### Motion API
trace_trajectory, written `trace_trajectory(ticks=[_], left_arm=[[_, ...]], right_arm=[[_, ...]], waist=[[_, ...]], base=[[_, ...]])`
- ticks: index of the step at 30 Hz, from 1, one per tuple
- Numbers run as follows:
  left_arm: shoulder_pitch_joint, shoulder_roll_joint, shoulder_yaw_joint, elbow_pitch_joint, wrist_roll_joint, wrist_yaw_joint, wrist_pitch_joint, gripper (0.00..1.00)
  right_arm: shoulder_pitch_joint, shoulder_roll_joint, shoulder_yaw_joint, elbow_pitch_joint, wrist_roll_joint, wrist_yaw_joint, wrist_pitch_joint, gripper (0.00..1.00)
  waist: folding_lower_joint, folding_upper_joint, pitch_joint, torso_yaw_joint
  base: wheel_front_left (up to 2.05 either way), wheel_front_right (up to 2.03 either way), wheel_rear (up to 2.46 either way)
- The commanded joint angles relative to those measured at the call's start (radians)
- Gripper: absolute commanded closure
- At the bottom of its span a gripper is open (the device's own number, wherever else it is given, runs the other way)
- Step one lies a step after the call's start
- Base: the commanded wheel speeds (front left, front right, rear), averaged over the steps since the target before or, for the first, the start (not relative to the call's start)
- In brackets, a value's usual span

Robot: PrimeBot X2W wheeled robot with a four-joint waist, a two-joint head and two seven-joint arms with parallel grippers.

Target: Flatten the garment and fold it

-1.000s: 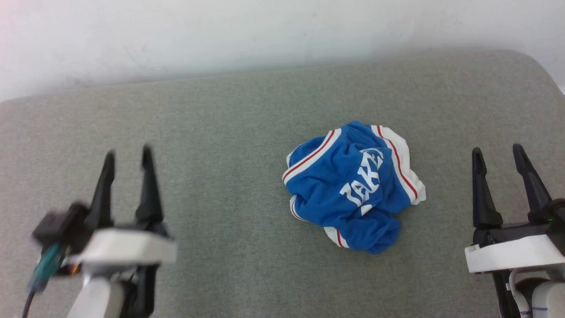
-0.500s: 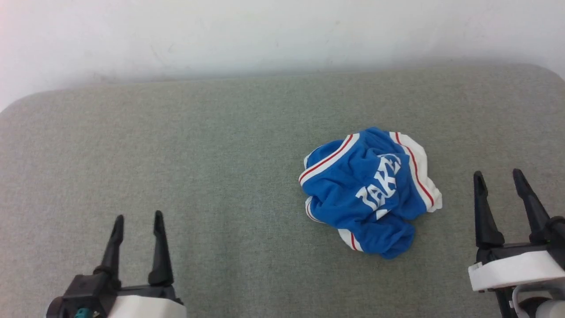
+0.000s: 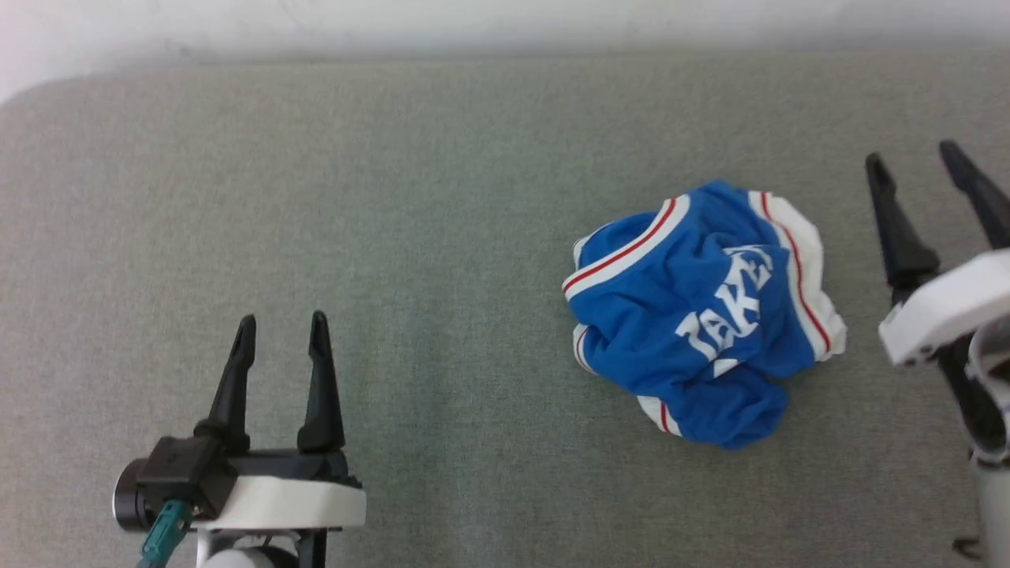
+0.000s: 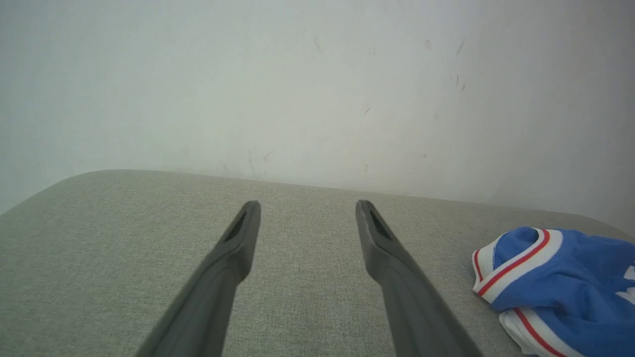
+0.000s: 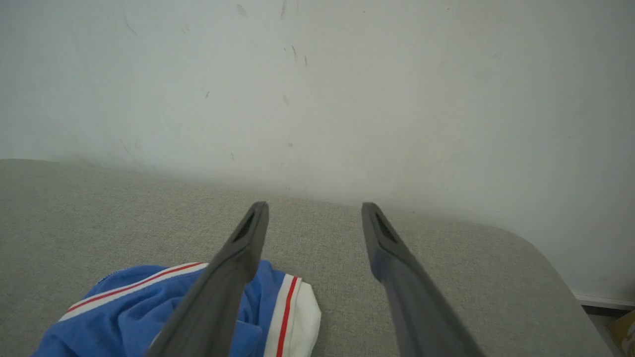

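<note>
The garment (image 3: 702, 315) lies crumpled in a loose heap on the grey fabric surface (image 3: 434, 197). It is bright blue, with white bands edged in thin red stripes and creased white letters across its upper fold. It sits just beside the right gripper (image 3: 911, 152), on that gripper's inner side, with its white-banded edge nearest the inner finger and apart from it in the head view. In the right wrist view the garment (image 5: 124, 307) shows low down behind the inner finger of the right gripper (image 5: 315, 205). That finger crosses over the blue cloth and seems to hang above it rather than touch it, though the angle is poor. The right gripper's fingers are spread wide, with bare grey surface showing between them. The left gripper (image 3: 283, 318) is well apart from the heap, which lies off to its inner side and a little ahead of its fingertips. Its fingers are likewise spread wide over bare surface. In the left wrist view the garment's (image 4: 560, 287) striped edge shows beyond the inner finger. A pale scuffed wall (image 4: 297, 74) rises past both sets of fingertips.
</note>
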State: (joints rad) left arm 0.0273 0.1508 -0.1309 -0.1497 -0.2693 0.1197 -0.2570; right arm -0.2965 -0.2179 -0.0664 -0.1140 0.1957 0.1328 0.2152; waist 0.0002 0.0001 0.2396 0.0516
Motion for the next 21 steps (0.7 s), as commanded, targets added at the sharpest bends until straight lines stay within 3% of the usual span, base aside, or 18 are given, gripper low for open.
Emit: trace_trajectory(ticks=[1,9,16,17,18,21], left_arm=[[-0.026,-0.013,0.007,0.004,0.015,-0.015,-0.005,0.0],[-0.074,-0.055,0.01,0.027,0.043,-0.065,-0.005,0.0],[-0.104,-0.079,0.01,0.051,0.057,-0.094,-0.005,0.0],[-0.104,-0.081,0.012,0.052,0.058,-0.096,-0.005,0.0],[-0.104,-0.083,0.013,0.055,0.06,-0.098,-0.005,0.0],[-0.101,-0.088,0.02,0.066,0.063,-0.102,-0.005,0.0]], right_arm=[[-0.039,-0.014,-0.005,0.031,0.012,-0.002,0.042,0.0],[-0.137,-0.045,-0.025,0.243,-0.01,-0.002,0.264,0.0],[-0.147,-0.057,0.017,0.356,0.008,-0.002,0.312,0.0],[-0.144,-0.058,0.022,0.368,0.01,-0.002,0.318,0.16],[-0.142,-0.059,0.023,0.378,0.009,-0.002,0.319,1.0],[-0.14,-0.066,0.033,0.392,0.012,-0.002,0.305,1.0]], waist=[[-0.0002,-0.0001,0.067,0.03],[-0.0002,-0.0001,0.138,0.067],[-0.0002,-0.0001,0.163,0.105],[-0.0002,-0.0001,0.163,0.107],[-0.0002,-0.0001,0.162,0.109],[-0.0002,-0.0001,0.146,0.11]], base=[[0.0,0.0,0.0],[0.0,0.0,0.0],[0.0,0.0,0.0],[0.0,0.0,0.0],[0.0,0.0,0.0],[0.0,0.0,0.0]])
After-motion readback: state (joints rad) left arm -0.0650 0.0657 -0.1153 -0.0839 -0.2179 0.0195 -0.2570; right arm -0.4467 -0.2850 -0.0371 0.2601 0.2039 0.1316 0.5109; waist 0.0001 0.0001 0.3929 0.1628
